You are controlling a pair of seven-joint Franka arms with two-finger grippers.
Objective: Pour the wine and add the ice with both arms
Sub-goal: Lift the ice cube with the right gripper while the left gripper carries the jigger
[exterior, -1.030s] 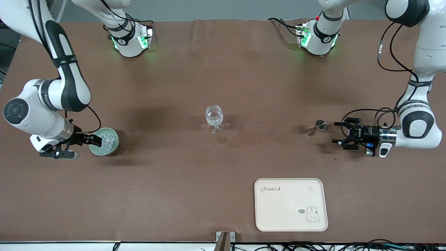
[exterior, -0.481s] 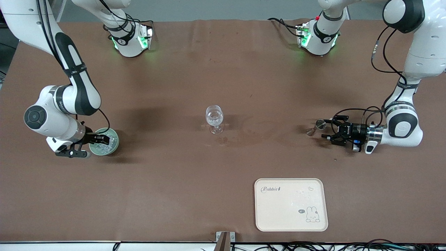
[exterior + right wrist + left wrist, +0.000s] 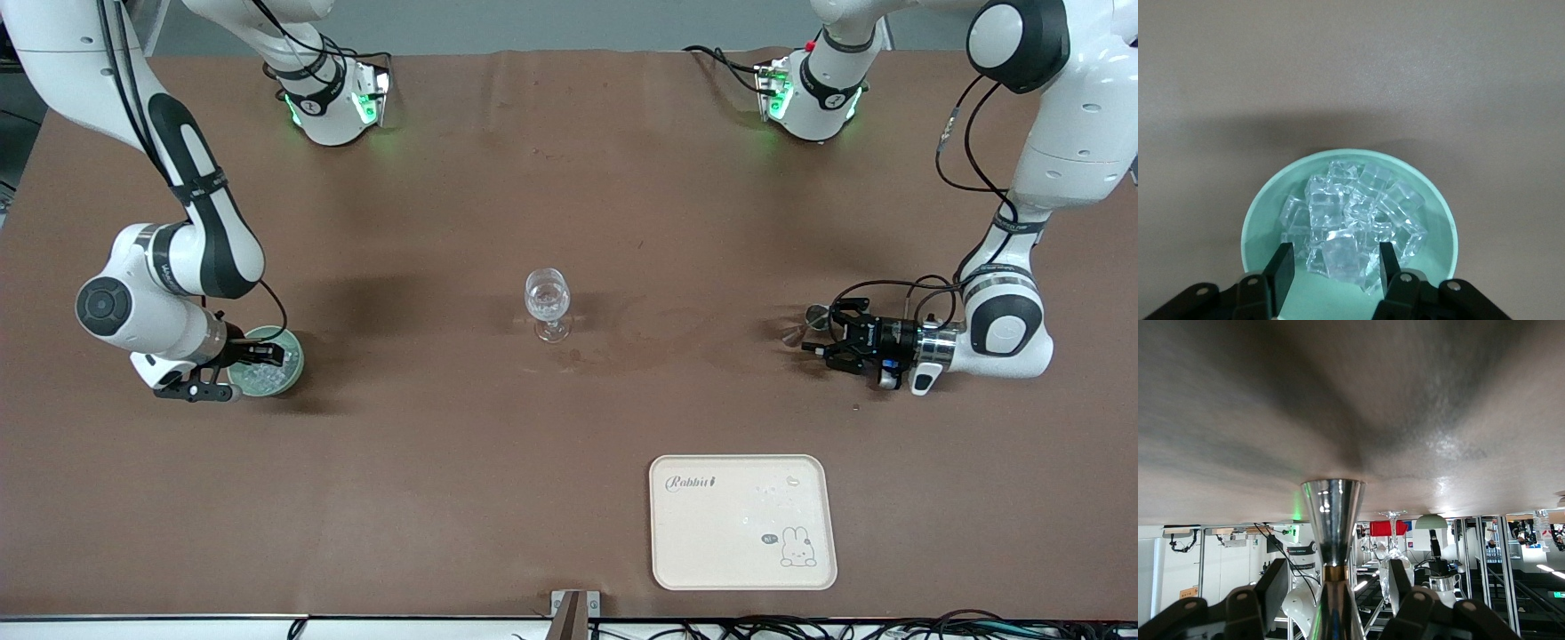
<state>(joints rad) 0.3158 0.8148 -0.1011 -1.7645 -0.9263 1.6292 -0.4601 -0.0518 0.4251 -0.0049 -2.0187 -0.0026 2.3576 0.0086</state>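
Lowered, open right gripper (image 3: 1331, 263) straddles ice (image 3: 1351, 223); left gripper (image 3: 1331, 587) open around jigger (image 3: 1333, 520).

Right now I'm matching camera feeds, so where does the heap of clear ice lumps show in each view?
Front view: heap of clear ice lumps in the round mint-green bowl, toward the right arm's end of the table.
Left wrist view: not in it.
Right wrist view: ice centre frame.
Shared landmark: the bowl's rim.

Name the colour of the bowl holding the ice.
Mint green bowl, clearest in the right wrist view.
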